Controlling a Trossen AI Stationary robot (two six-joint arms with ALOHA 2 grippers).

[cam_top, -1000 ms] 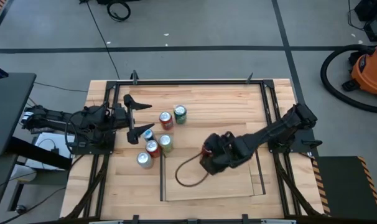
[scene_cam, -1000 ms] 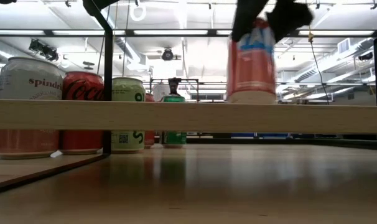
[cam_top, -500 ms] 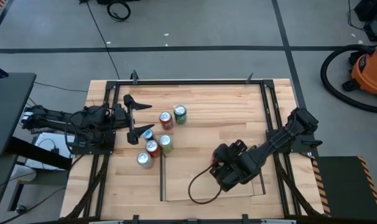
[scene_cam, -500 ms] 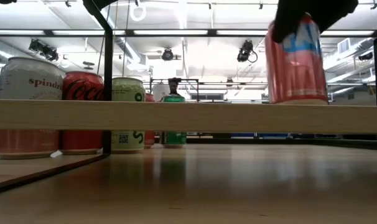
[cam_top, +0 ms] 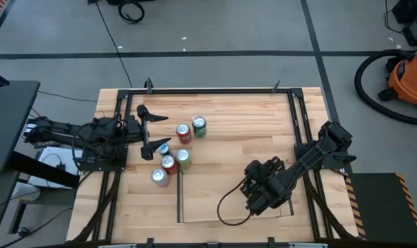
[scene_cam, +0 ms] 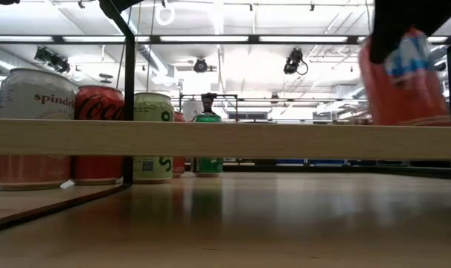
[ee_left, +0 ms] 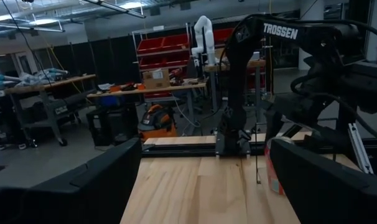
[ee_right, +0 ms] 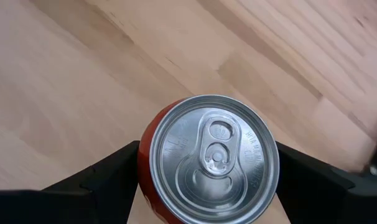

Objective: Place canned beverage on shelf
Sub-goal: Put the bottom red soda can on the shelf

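Observation:
My right gripper (cam_top: 262,195) is shut on a red beverage can (ee_right: 207,155) over the right front part of the shelf (cam_top: 208,186), a light-wood panel edged by dark rods. In the low view the can (scene_cam: 404,82) leans to the left with its base at about the level of the shelf's top (scene_cam: 210,139); I cannot tell whether it touches. My left gripper (cam_top: 151,131) is open and empty at the table's left, beside a group of cans (cam_top: 174,155) standing on the tabletop. My right gripper pinches the can's side wall just below the rim (ee_right: 145,168) between its two fingers (ee_right: 107,177), one on each side. The fingers come from above, pointing down. The can hangs tilted below them, its pull-tab top (ee_right: 214,143) facing the wrist.
Several cans stand left of the shelf: a red one (cam_top: 183,133), a green one (cam_top: 199,126), a silver one (cam_top: 159,177) and others. A dark cable loop (cam_top: 229,210) trails from the right arm over the shelf. Black frame rods (cam_top: 294,131) border the table.
My right gripper has carried the can toward the table's right and near edges, across the shelf. The can has gone from upright to leaning in the hold and now shows farther right and larger in the low view.

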